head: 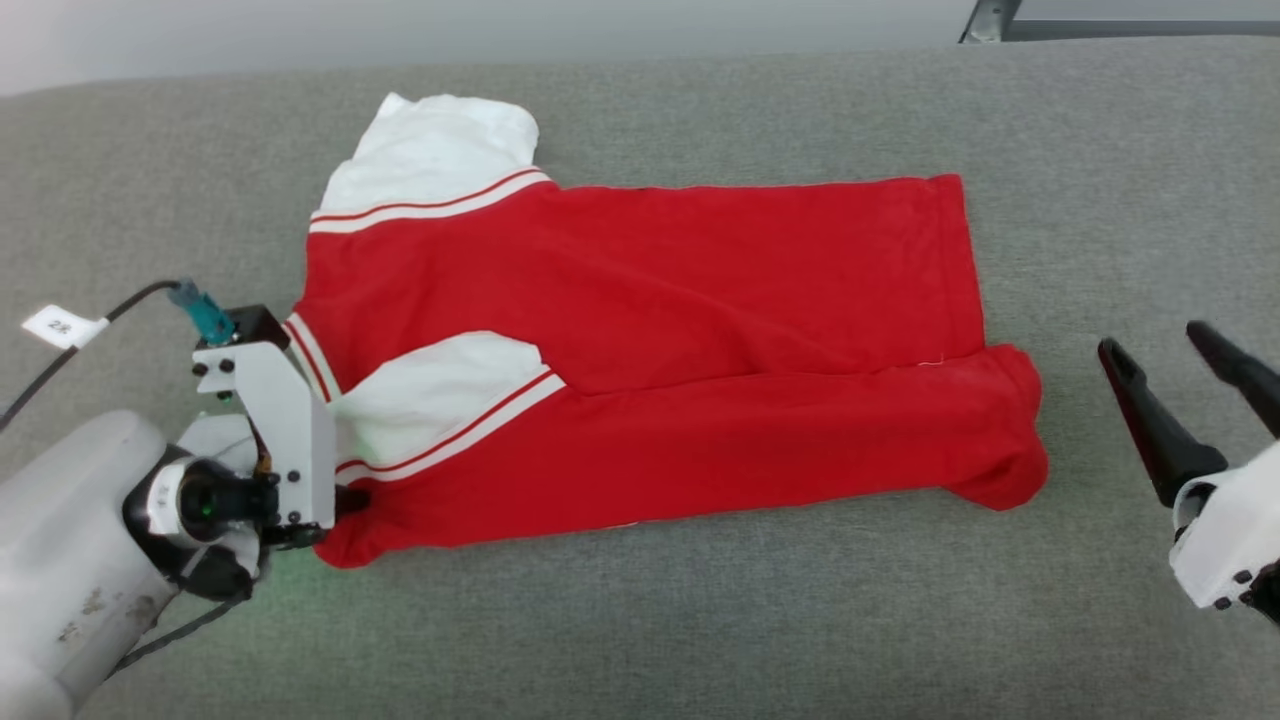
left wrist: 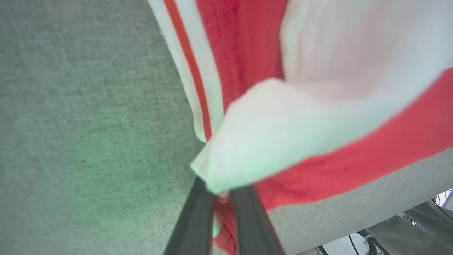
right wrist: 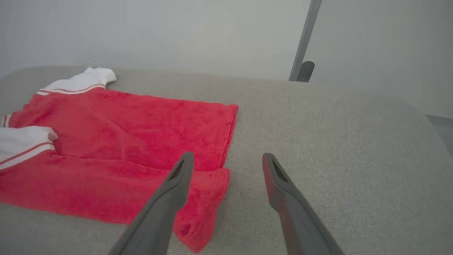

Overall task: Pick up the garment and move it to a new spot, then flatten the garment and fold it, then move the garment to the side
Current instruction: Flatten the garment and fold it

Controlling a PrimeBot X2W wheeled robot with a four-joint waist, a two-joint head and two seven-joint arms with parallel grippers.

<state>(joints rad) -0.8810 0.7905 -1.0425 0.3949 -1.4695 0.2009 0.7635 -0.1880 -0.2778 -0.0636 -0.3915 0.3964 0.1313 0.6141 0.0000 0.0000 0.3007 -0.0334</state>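
White cable tag [head: 62, 326] marked "2R", left gripper [left wrist: 223, 193] jaws pinching red garment [head: 650, 350]

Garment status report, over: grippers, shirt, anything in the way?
Left gripper shut on garment, near corner. Right gripper open, off the cloth. Garment partly folded, lying flat. No obstruction seen.

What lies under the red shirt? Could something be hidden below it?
The shirt lies on the grey fabric surface, which shows all around it. Its near side is folded over itself, so the lower layers and the surface beneath are covered.
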